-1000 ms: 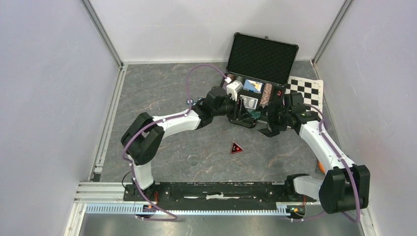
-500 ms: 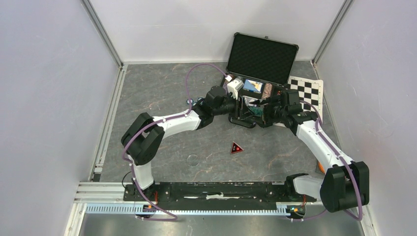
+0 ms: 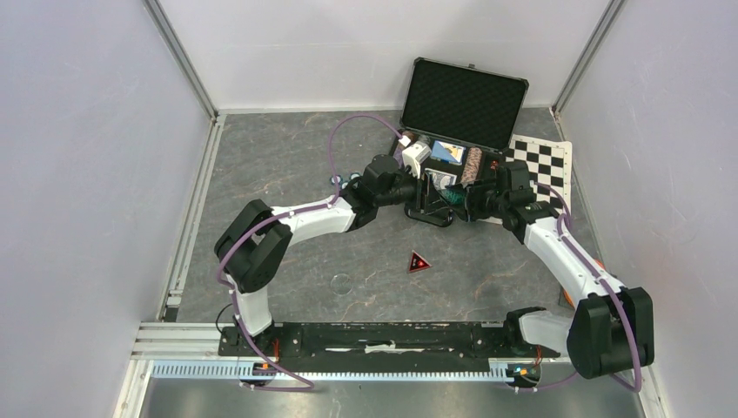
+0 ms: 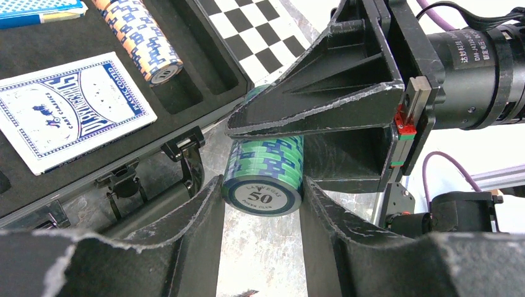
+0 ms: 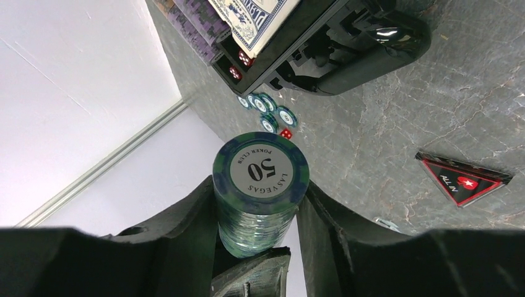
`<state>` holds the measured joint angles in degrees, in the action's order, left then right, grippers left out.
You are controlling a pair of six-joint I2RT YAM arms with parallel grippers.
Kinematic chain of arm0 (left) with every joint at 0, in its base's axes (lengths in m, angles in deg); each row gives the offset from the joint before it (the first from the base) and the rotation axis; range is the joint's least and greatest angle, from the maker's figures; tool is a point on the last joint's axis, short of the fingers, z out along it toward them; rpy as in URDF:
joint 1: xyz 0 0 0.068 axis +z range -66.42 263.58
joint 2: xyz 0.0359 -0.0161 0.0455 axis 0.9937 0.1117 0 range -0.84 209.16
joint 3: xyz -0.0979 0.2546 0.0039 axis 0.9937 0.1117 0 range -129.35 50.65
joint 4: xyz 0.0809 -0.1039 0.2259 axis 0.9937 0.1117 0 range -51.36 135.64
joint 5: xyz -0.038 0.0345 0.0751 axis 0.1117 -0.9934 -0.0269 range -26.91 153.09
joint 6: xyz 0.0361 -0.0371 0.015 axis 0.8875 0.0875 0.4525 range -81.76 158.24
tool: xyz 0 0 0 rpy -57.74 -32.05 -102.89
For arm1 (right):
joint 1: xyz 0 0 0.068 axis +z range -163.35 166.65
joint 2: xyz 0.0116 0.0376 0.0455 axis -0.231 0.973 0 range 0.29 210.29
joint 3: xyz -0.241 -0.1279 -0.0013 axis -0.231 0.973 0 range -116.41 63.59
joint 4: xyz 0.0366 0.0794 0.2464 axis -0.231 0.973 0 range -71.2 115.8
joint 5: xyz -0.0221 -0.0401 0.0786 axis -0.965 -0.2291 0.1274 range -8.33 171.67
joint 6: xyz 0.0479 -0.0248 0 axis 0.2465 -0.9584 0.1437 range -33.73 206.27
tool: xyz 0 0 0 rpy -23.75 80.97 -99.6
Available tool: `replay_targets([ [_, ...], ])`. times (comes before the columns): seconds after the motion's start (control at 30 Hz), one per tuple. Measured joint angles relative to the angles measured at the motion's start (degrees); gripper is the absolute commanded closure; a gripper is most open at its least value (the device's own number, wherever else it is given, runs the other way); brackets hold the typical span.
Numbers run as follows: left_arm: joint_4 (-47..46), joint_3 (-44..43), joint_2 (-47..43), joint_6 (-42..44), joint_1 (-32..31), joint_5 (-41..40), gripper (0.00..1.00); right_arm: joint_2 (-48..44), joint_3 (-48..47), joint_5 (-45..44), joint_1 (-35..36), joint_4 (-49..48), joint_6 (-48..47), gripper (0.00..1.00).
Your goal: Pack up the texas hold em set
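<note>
Plain white walls (image 3: 87,174) enclose a grey marbled tabletop (image 3: 287,157) edged by aluminium rails (image 3: 190,222).

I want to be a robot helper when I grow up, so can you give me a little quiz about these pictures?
1. True or false: the black hard case with foam lining has its lid shut.
2. Which number is printed on the stack of teal round poker chips? A 25, B 50, C 100.
3. Fill in: the black-and-red triangular marker lies on the grey ___, outside the case.
Key: 1 false; 2 B; 3 table.
</note>
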<state>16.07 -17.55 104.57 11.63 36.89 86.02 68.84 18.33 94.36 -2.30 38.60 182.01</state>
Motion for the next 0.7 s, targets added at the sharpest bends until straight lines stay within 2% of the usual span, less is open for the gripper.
replay_targets([
  [0.07, -0.2, 0.0, 0.0, 0.0, 0.0, 0.0, 0.78, 0.0, 0.0, -0.1, 0.0, 0.0, -0.1, 0.32],
  [0.13, -0.3, 0.0, 0.0, 0.0, 0.0, 0.0, 0.78, 0.0, 0.0, -0.1, 0.0, 0.1, -0.7, 0.3],
  [0.3, -0.3, 0.0, 0.0, 0.0, 0.0, 0.0, 0.78, 0.0, -0.9, -0.5, 0.0, 1.5, -2.4, 0.47],
  [0.4, -0.3, 0.1, 0.0, 0.0, 0.0, 0.0, 0.78, 0.0, -1.2, -1.1, 0.0, 2.3, -2.6, 0.53],
  [0.43, -0.2, 0.1, 0.0, 0.0, 0.0, 0.0, 0.78, -0.1, -1.2, -1.2, 0.0, 2.3, -2.5, 0.59],
  [0.53, -0.2, 0.1, 0.0, 0.0, 0.0, 0.0, 0.76, -0.1, -1.3, -1.2, 0.0, 2.2, -2.5, 0.7],
  [0.57, -0.3, 0.1, 0.0, 0.0, 0.0, 0.0, 0.73, -0.1, -1.3, -1.2, 0.0, 2.3, -2.5, 0.75],
  [0.6, -0.3, 0.1, 0.0, 0.0, 0.0, 0.0, 0.67, -0.1, -1.4, -1.2, 0.0, 2.3, -2.5, 0.8],
  [0.67, -0.3, 0.1, 0.0, 0.0, 0.0, 0.0, 0.44, -0.1, -1.6, -1.5, 0.0, 2.4, -2.6, 0.87],
  [0.7, -0.4, 0.1, 0.0, 0.0, 0.0, 0.0, 0.37, -0.1, -1.8, -1.7, 0.1, 2.6, -2.6, 0.91],
])
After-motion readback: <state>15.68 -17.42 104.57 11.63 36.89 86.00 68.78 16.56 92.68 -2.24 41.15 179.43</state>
